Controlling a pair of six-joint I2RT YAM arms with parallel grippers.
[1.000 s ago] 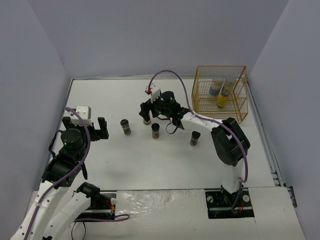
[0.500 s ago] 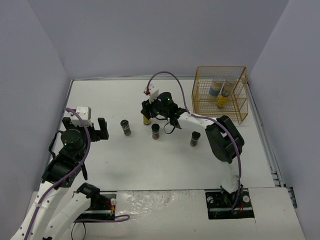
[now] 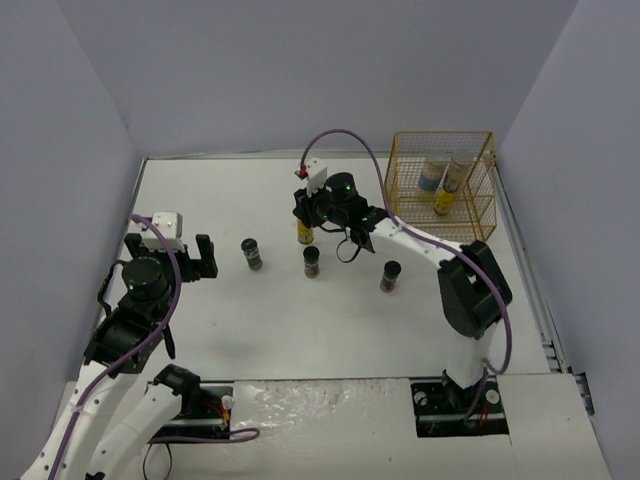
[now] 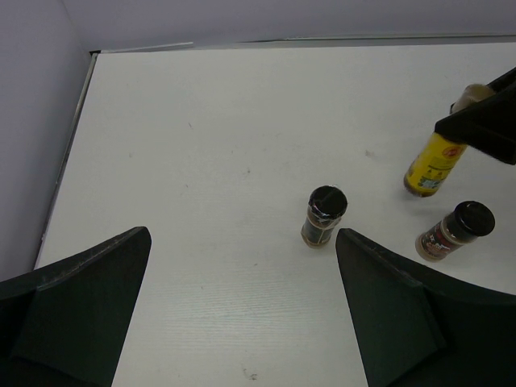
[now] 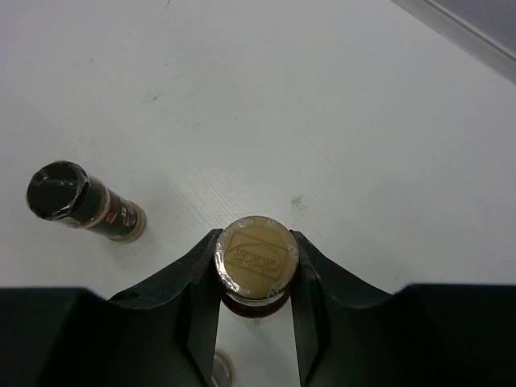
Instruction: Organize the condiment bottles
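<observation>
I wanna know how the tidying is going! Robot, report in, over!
Right gripper shut on yellow bottle. Left gripper open, empty. Dark jar stands close beside the bottle and might get bumped.

From the right wrist, the yellow-labelled bottle (image 5: pixel 259 256) shows only its cap, its body hidden between the fingers of the right tool (image 5: pixel 258 246). The left wrist view crops that tool at its right edge and the left tool (image 4: pixel 242 242) at the bottom. Labels in the wire rack (image 3: pixel 470 225) are unreadably small
</observation>
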